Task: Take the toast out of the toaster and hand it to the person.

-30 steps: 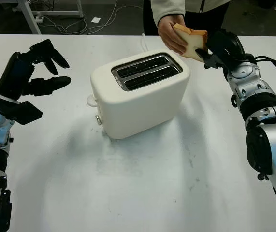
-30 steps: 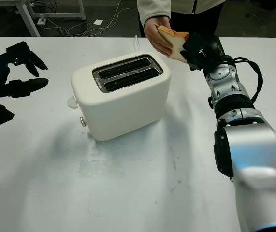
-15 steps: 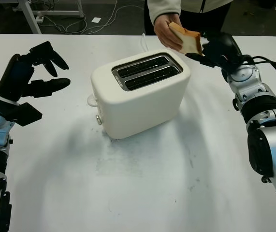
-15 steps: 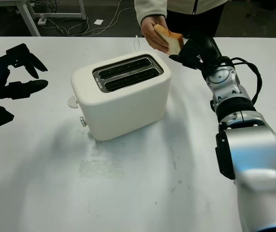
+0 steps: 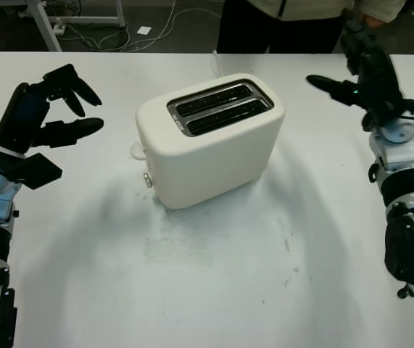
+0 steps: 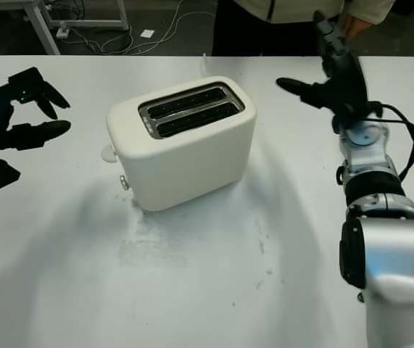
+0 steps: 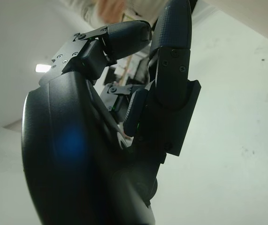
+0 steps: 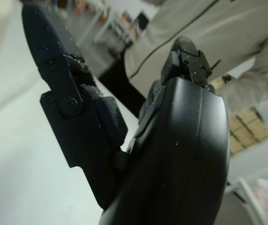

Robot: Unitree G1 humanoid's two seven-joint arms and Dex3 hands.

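1. toaster (image 5: 210, 141): cream-white, two long slots on top, both showing dark and without a slice standing up in them; standing on the counter (image 5: 214, 275) between the two sets of fingers, well apart from each; a small knob and a side lever on the end facing the left hand.
2. toast: none seen in the slots, none between either hand's fingers, none lying on the counter.
3. right hand (image 5: 359, 72): black, raised above the far right part of the counter, open and holding nothing; one finger pointing out toward the toaster side, the others reaching up toward the person.
4. left hand (image 5: 47, 109): black, raised over the left part of the counter, open and holding nothing; fingers (image 5: 72, 80) pointing toward the toaster, not touching it.
5. person (image 6: 294, 18): standing at the far edge of the counter, just beyond the right hand's fingers; light jacket over dark trousers; one hand (image 6: 353, 25) showing just past those fingertips, contents not discernible.
6. counter: white, scuffed and marked in front of the toaster.
7. floor beyond the counter: dark, with cables (image 5: 119, 32) and a table leg.
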